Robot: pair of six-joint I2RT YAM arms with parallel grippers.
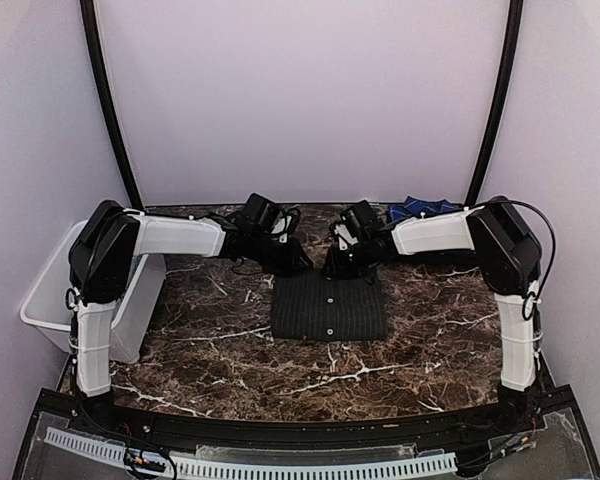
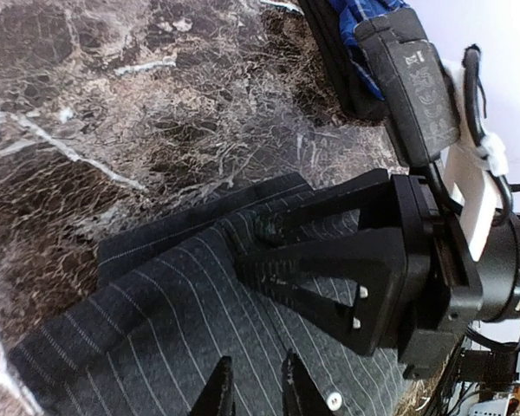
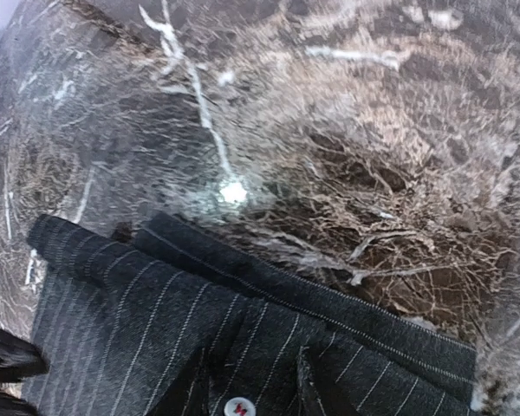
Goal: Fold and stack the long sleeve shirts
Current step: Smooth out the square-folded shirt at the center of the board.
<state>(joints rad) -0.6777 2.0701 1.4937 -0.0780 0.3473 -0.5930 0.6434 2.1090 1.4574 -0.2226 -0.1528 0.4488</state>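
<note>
Live | black shirt (image 1: 329, 307) lies folded mid-table (image 1: 200, 350), long axis left-right | my left end effector (image 2: 256, 381) and right end effector (image 2: 253, 247) sit at its far edge, both slightly apart, gripping nothing | plaid shirt (image 1: 425, 208) at far-right corner; I judge the right arm nearer for shirt 2.

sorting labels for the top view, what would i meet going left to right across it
translucent white plastic bin → folded black pinstriped cloth shirt → crumpled blue plaid cloth shirt
</note>
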